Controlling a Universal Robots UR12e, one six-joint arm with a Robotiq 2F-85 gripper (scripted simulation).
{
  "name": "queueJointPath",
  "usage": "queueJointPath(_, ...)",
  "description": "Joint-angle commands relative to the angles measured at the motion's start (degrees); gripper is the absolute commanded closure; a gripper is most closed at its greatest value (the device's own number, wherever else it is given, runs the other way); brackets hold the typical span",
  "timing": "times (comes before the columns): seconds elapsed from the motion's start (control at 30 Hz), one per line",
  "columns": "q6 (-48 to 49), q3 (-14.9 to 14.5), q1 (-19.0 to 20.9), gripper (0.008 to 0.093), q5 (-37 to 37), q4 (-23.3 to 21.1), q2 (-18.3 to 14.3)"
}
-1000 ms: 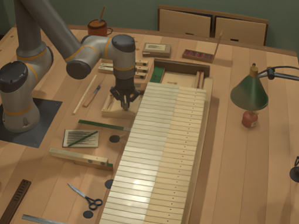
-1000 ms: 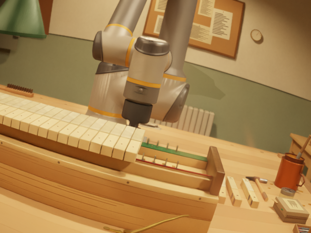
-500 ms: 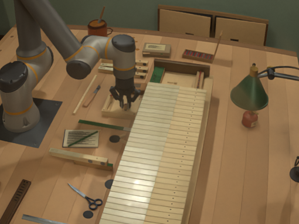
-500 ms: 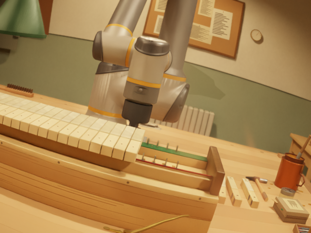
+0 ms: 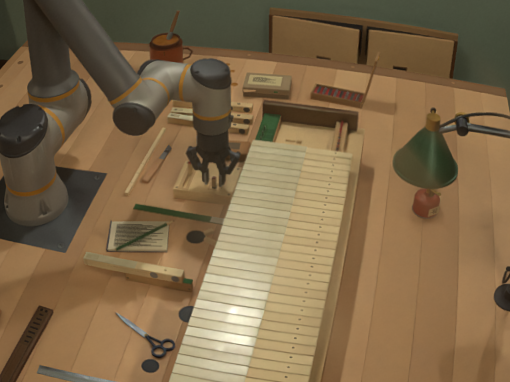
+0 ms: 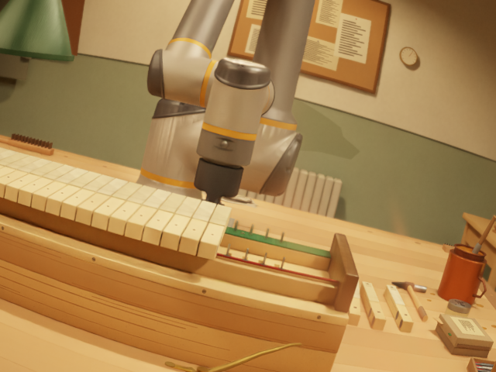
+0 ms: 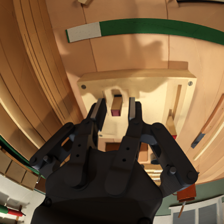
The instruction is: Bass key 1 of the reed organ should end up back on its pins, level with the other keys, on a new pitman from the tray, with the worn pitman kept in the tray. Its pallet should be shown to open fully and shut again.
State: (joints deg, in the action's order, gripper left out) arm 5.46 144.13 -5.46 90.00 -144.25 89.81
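A short wooden pitman (image 7: 116, 105) with a red tip stands upright in a socket of the pitman tray (image 5: 205, 184) (image 7: 136, 96), left of the keyboard's far end. My gripper (image 5: 214, 176) (image 7: 116, 109) hangs over the tray with the pitman between its fingers; it is open and holds nothing. A second pitman (image 7: 171, 124) lies in the tray's long slot. At the far end of the keyboard (image 5: 270, 250) (image 6: 108, 208) the key frame is bare, with its pins (image 6: 256, 244) showing. Removed keys (image 5: 242, 117) (image 6: 384, 306) lie on the bench beyond the tray.
A small box (image 5: 267, 85) and an orange cup (image 5: 167, 47) stand behind the tray. A green felt strip (image 5: 175, 214), a booklet (image 5: 138, 236), a wooden block (image 5: 135, 270) and scissors (image 5: 147, 336) lie on the bench to the left. A green lamp (image 5: 425, 160) stands to the right.
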Motion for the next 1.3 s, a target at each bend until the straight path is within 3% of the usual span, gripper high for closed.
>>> queueJointPath(0.0, 0.0, -0.1, 0.0, 0.0634, 0.0, 0.2, 0.2)
queueJointPath(0.4, 0.0, -2.8, 0.0, 0.0634, 0.0, 9.5, 6.8)
queueJointPath(1.27, 0.0, -2.9, 0.0, 0.0634, 0.0, 9.7, 6.9)
